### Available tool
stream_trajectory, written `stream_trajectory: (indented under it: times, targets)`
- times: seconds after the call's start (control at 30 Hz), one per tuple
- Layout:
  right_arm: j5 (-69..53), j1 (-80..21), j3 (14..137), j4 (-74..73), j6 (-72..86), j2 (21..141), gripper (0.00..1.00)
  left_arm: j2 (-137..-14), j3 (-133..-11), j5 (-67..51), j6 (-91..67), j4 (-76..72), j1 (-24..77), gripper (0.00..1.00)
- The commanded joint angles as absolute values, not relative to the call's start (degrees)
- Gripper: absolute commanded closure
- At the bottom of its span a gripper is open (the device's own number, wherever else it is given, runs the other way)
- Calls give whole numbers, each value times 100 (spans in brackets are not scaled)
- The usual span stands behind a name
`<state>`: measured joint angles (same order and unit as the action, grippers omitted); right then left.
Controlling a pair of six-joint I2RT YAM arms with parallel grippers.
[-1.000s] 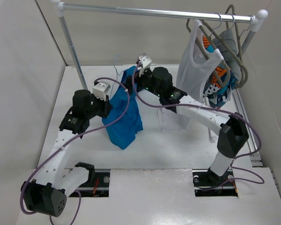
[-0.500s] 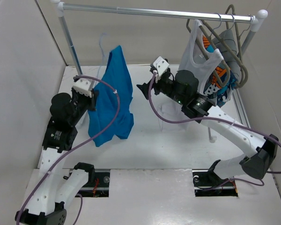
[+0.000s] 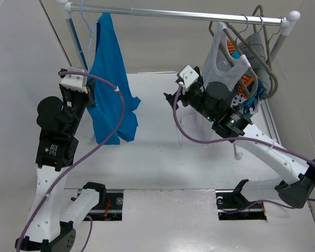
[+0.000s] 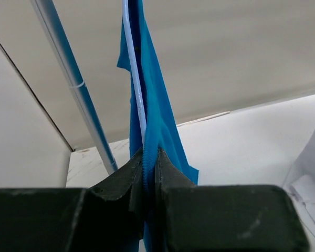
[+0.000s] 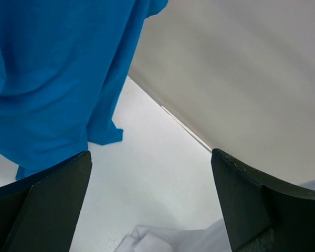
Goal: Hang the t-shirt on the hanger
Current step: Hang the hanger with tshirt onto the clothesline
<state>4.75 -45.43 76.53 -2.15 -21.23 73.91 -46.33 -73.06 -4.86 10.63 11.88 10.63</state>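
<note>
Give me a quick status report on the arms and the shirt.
Left gripper shut on t-shirt and hanger, up near the rail. Right gripper open, empty. Nothing blocking.

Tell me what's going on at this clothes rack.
The left gripper is shut on the blue t-shirt, with the thin wire hanger inside it, holding both up by the left end of the rail. Whether the hook is over the rail is not clear. The right gripper hangs open beside them, holding nothing. Other garments hang at the rail's right end.
</note>
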Motion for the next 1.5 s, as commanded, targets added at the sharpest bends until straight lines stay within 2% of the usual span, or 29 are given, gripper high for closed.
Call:
stream_trajectory:
  times: [0.0, 0.27, 0.53, 0.57, 0.63, 0.67, 0.8, 0.97, 1.07, 1.23, 1.33, 1.47]
  targets:
    - [764, -4570, 7655, -97, -2294, 7137, 0, -4789, -7822, -369, 1186, 466, 1028, 100]
    - [817, -4570, 7770, -97, -2549, 6918, 0, -6080, -8534, -518, 880, 1124, 783, 100]
    - [1063, -4623, 7348, -97, -2602, 6364, 0, -5730, -7752, -703, 448, 1239, 729, 100]
    - [1063, -4623, 7348, -97, -2602, 6363, 0, -5643, -7700, -781, 509, 1309, 729, 96]
    - [1063, -4623, 7348, -158, -2715, 6363, 0, -5469, -7647, -940, 658, 1310, 729, 71]
    - [1063, -4623, 7348, -237, -2716, 6363, 0, -5397, -7559, -1149, 737, 1310, 729, 43]
    - [932, -4623, 7418, -465, -2769, 6539, 0, -4949, -7304, -1187, 976, 1362, 729, 0]
    - [502, -4562, 7164, -764, -2769, 6775, 0, -3906, -6690, -99, 1187, 968, 729, 0]
    - [202, -4500, 6910, -1203, -2769, 6995, 0, -3237, -5917, 553, 1309, 905, 729, 0]
    - [141, -4447, 6233, -1600, -2646, 7119, 0, -1216, -4118, 440, 1968, 1273, 729, 0]
    - [193, -4395, 5672, -1539, -2532, 7119, 0, -242, -3535, 360, 2390, 1956, 729, 0]
    - [193, -4281, 5046, -1538, -2417, 7058, 0, 403, -2858, 46, 2653, 2601, 729, 0]
